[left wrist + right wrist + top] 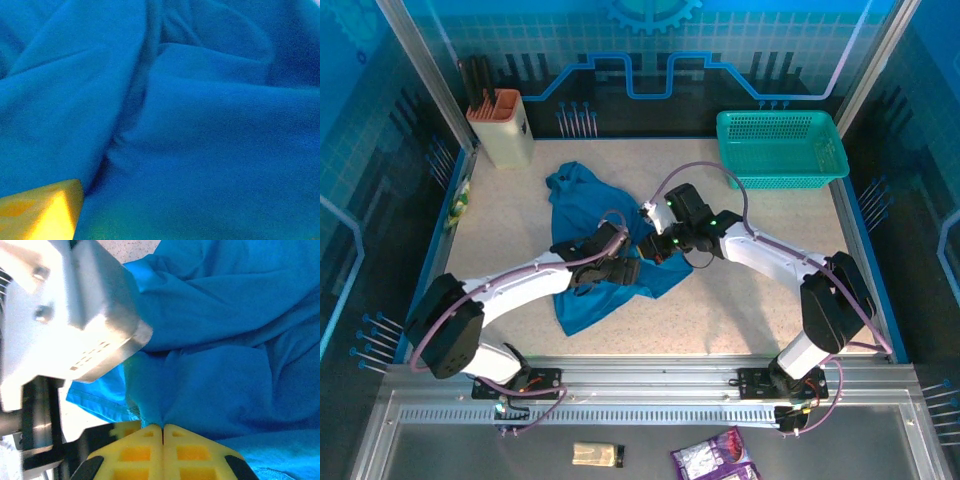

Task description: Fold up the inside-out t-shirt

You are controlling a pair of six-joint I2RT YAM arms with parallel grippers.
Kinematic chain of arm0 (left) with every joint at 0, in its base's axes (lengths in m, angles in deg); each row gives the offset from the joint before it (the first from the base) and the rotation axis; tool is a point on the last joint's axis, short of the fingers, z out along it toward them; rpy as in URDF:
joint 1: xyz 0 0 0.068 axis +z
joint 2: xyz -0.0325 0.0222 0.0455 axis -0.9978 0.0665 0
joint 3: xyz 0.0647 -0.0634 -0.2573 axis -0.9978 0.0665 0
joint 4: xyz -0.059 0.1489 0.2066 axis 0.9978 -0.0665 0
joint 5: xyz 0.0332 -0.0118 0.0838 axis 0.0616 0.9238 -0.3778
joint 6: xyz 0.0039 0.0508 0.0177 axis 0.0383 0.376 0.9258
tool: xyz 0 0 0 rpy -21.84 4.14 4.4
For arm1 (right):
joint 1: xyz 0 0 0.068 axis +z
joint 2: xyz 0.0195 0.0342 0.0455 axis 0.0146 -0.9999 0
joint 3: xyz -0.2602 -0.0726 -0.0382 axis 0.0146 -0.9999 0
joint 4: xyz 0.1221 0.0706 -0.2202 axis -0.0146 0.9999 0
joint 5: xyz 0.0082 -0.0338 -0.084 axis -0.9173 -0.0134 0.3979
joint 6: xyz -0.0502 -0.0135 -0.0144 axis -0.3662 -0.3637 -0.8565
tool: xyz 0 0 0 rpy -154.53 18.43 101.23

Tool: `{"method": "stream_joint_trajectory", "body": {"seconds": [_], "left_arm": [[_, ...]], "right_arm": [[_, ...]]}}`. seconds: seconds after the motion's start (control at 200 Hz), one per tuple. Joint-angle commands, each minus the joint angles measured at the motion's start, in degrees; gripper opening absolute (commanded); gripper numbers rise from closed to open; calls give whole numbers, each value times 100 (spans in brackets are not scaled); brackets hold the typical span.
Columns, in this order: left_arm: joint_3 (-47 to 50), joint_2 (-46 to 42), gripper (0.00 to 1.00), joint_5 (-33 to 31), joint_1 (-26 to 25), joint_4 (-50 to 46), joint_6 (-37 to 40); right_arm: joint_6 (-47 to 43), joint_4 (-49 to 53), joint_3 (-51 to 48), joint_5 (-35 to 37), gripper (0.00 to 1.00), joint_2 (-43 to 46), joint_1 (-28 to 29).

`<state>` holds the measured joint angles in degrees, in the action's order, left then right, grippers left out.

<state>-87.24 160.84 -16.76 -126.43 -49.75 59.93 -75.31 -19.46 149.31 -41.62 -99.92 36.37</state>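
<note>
Left tool (pixel 625 268): low over the middle of the inside-out t-shirt (pixel 582 195). One yellow finger (pixel 40 212) touches the cloth in the left wrist view. The tool stands wide open, but I cannot tell whether it grips anything.
Right tool (pixel 162 432): fingers pressed flat together, with a gather of the shirt running into the line where they meet.
T-shirt: crumpled on the bench (pixel 760 290), under and around both tools. One lobe reaches beyond them, another back toward the arm bases.
In the way: the two tools sit just beside each other. A pale metal housing (pixel 75 315) crowds the space close to the right tool's fingers, and thick folds of cloth lie ahead of both.
Basket (pixel 780 148): teal mesh, well beyond the right tool at the far corner, apart from the shirt.
Holder (pixel 505 130): beige, with dark handles in it, well beyond the left tool at the other far corner.
Packets (pixel 715 462): behind the arm bases, off the bench.
</note>
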Motion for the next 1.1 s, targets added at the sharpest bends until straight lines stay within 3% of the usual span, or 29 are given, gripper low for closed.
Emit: {"method": "stream_joint_trajectory", "body": {"seconds": [0.0, 0.12, 0.345, 0.505, 0.585, 0.7, 0.821, 0.916, 0.981, 1.096], "left_arm": [[-223, 134, 79, -757, -35, -243, 69], [-200, 135, 69, -740, -43, -307, 244], [-304, -243, 24, -304, -45, -248, 653], [-984, -170, 0, 60, -6, -522, 994], [-1335, -169, 0, 232, 38, -709, 1080], [-1823, -162, 0, 368, 107, -1076, 1175], [-2198, -196, 0, 637, 243, -1401, 1264], [-2409, -259, 0, 860, 328, -1615, 1322], [-2509, -320, 0, 964, 387, -1755, 1346], [-2653, -427, 0, 1199, 499, -1952, 1351]], "right_arm": [[168, 35, 218, -3, 0, 214, -132], [175, 198, 312, 254, 0, 235, -286], [25, 485, 719, 476, 0, 0, -577], [135, 605, 870, 867, 4, -108, -715], [331, 684, 784, 1225, 23, 89, -698], [885, 840, 461, 1535, 31, 584, -597], [1531, 690, -273, 1146, 30, 1169, -454], [1565, 251, -980, 1302, 29, 1603, -10], [1573, -159, -1412, 1684, 26, 1840, 418], [1359, -1247, -2260, 2640, 12, 1997, 1391]]}}
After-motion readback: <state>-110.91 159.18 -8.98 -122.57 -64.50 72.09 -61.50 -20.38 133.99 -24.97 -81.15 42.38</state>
